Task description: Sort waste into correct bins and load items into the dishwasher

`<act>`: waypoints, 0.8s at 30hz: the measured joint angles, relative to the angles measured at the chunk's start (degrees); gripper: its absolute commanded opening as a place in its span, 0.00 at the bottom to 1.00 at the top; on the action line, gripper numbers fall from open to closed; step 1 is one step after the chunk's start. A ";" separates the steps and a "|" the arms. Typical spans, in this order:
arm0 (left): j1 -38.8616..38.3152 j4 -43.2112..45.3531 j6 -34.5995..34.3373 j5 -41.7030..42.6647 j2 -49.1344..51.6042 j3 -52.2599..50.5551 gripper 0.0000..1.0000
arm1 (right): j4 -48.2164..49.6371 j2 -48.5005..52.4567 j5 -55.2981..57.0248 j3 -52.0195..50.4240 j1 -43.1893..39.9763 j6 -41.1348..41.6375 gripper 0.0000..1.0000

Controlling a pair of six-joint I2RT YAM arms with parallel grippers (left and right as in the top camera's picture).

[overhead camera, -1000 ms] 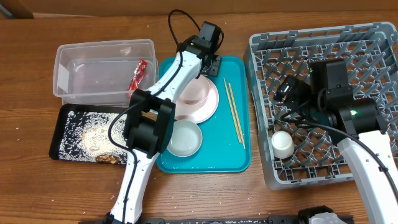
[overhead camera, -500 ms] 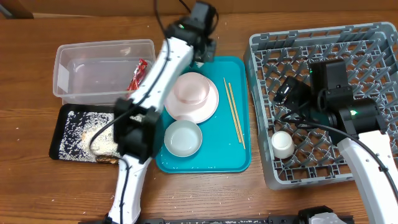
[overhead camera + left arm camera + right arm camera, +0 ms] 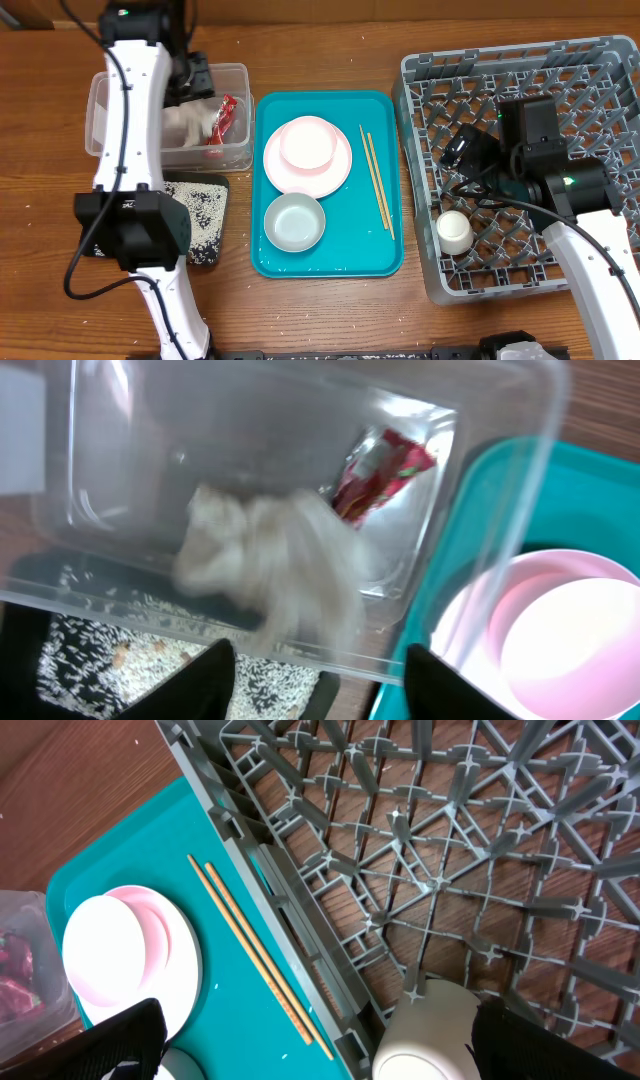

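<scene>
Tissue (image 3: 265, 560), blurred, is dropping into clear tub (image 3: 230, 72) at upper left of the overhead frame, beside red wrapper (image 3: 378, 472). We judge it light and soft; pinch any fold. Left gripper (image 3: 320, 665) jaws spread, empty. Right gripper (image 3: 315, 1020) jaws spread over cup (image 3: 430, 1035).

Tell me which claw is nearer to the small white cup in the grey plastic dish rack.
Right. The right claw hovers over the rack, close to the cup; the left claw is far off, over the clear rectangular plastic tub.
</scene>
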 measured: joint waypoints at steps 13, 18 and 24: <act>-0.28 -6.32 5.84 6.10 -19.58 -0.81 1.00 | -0.02 0.00 0.00 0.00 0.00 -0.02 1.00; -6.80 -10.67 5.60 8.17 -31.12 -0.28 1.00 | -0.04 0.00 0.00 0.00 0.00 -0.02 1.00; -12.52 -10.69 5.33 11.67 -34.53 -0.17 1.00 | -0.02 0.00 0.00 0.00 0.00 0.00 1.00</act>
